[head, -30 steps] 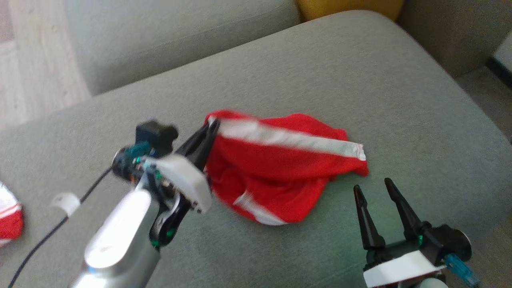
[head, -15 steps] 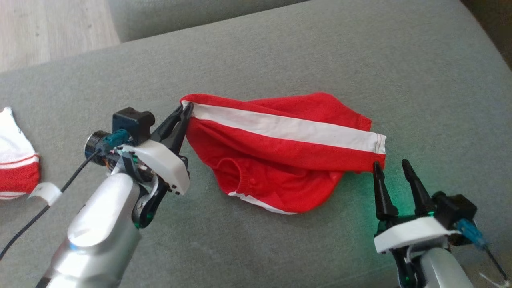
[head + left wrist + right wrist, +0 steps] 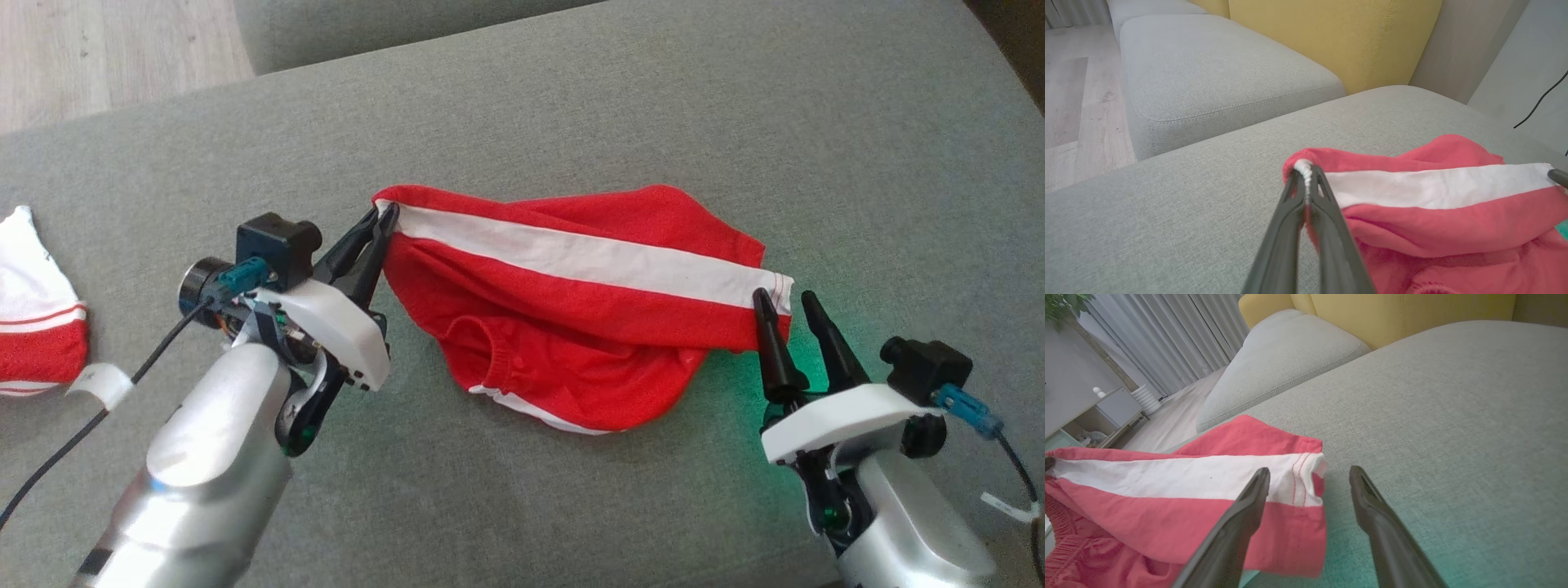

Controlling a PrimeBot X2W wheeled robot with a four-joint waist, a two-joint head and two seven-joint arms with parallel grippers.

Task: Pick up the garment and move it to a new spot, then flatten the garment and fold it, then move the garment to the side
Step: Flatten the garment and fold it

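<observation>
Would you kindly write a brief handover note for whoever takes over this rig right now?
Left gripper: shut on the left end of the red garment, at its white stripe.
Right gripper: open, fingers at the garment's right hem, not yet closed on it.
Garment: bunched and unfolded on the grey sofa cushion. A second red and white cloth lies at the cushion's left edge.
Done: one end grasped.
Left: grip the right end, flatten, fold, move aside.

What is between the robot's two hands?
The red-and-white garment stretches between them, as the head view shows: the left hand pinches one end, and the open right hand sits at the other.
</observation>
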